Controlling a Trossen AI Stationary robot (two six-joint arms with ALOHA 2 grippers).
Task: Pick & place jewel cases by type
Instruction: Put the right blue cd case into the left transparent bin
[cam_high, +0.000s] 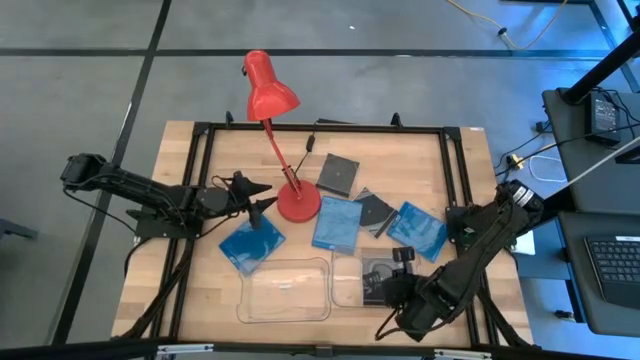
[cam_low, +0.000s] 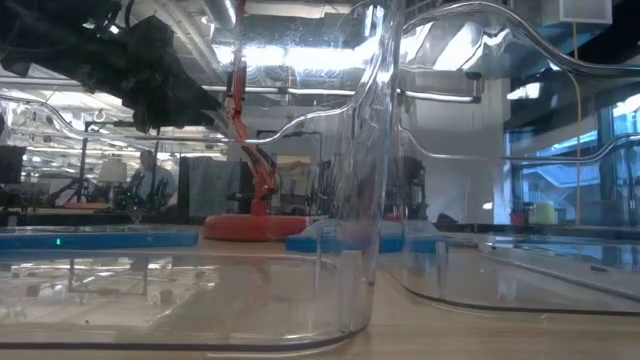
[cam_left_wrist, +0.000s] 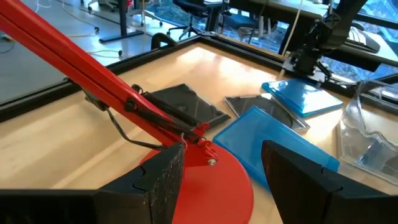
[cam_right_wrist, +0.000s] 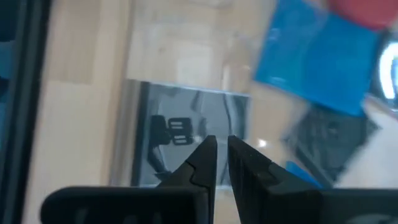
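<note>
Blue and dark jewel cases lie spread across the wooden table (cam_high: 180, 300). One blue case (cam_high: 252, 241) lies left of the red lamp base (cam_high: 298, 204), another blue case (cam_high: 338, 222) just right of it, a third (cam_high: 418, 230) farther right. A dark case (cam_high: 339, 174) sits on the far side; a second dark case (cam_high: 376, 212) lies between the two right-hand blue ones. A third dark case (cam_high: 378, 279) lies in the right clear tray (cam_high: 345, 281), beside the left tray (cam_high: 285, 291).

The left gripper (cam_high: 262, 196) hangs beside the lamp base, fingers apart. The right gripper (cam_high: 403, 258) hangs over the right tray, fingers nearly together, gripping nothing.
</note>
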